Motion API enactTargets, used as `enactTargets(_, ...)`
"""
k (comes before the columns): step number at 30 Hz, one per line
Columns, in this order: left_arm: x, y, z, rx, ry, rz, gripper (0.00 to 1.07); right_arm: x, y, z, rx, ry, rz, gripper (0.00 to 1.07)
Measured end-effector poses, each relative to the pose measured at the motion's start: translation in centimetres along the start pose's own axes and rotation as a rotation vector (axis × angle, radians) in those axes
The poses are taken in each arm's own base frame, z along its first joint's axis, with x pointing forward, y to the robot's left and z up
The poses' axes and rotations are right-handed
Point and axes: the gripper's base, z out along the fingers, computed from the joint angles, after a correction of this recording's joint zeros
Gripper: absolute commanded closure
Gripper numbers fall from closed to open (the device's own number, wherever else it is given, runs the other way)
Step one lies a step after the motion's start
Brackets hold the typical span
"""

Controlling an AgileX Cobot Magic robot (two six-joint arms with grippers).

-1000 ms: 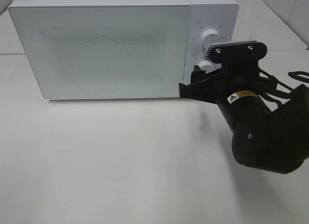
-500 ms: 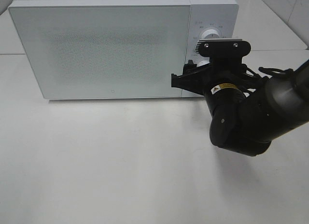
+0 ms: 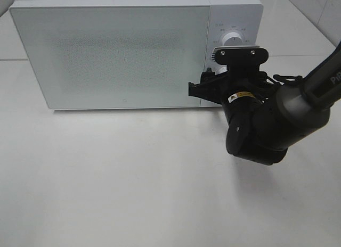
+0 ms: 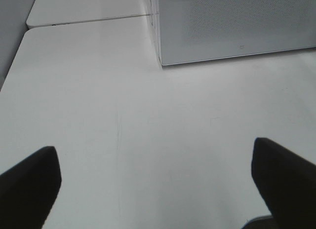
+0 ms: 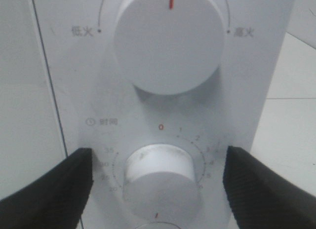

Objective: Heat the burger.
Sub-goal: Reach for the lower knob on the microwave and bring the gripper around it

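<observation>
At the microwave [image 3: 237, 15] panel, the right claw [image 5: 158, 187] straddles the timer knob [image 5: 159, 173], spread, not touching: smooth, stiff plastic, best pinched across its sides. Left claw [image 4: 158, 184] gapes idle. No burger shows; presumably it sits behind the shut door [image 3: 106, 50].

One white microwave [image 3: 136, 52] stands on one white desk [image 3: 133, 194]. It has one door [image 3: 80, 71] and two round knobs, an upper knob [image 5: 168, 41] and a lower knob [image 5: 160, 175]. Two hands are in view, the left hand [image 4: 158, 187] and the right hand [image 5: 158, 189], each showing two dark fingers [image 4: 29, 184]. One black arm [image 3: 266, 130] shows from above.
</observation>
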Motion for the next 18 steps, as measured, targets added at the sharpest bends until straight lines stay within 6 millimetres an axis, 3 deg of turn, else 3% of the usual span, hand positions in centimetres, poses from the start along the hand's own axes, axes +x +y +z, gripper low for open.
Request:
enactTargets(7,0.00,0.00,0.00,0.000,0.000,0.000,0.09,-0.05,0.15,0.06,-0.010,0.001,-0.002,0.40)
enactTargets(8,0.00,0.00,0.00,0.000,0.000,0.000,0.09,-0.09,0.25,0.10,-0.017,0.002,-0.002,0.49)
enactTargets(10,0.00,0.00,0.00,0.000,0.000,0.000,0.09,-0.07,0.30,0.10,-0.022,0.003,-0.005,0.55)
enactTargets(11,0.00,0.00,0.00,0.000,0.000,0.000,0.09,-0.09,0.30,0.13,-0.020,0.005,-0.003,0.68)
enactTargets(12,0.00,0.00,0.00,0.000,0.000,0.000,0.09,-0.09,0.30,0.13,-0.020,0.005,-0.003,0.68)
enactTargets(13,0.00,0.00,0.00,0.000,0.000,0.000,0.09,-0.08,0.14,0.13,-0.001,0.007,0.007,0.76)
enactTargets(14,0.00,0.00,0.00,0.000,0.000,0.000,0.09,-0.07,0.13,0.13,-0.001,0.007,0.007,0.91)
enactTargets(15,0.00,0.00,0.00,0.000,0.000,0.000,0.09,-0.07,0.13,0.13,-0.001,0.007,0.007,0.91)
enactTargets(16,0.00,0.00,0.00,0.000,0.000,0.000,0.09,-0.07,0.10,0.15,0.000,0.007,0.007,1.05)
enactTargets(18,0.00,0.00,0.00,0.000,0.000,0.000,0.09,-0.07,0.10,0.15,0.000,0.007,0.007,1.07)
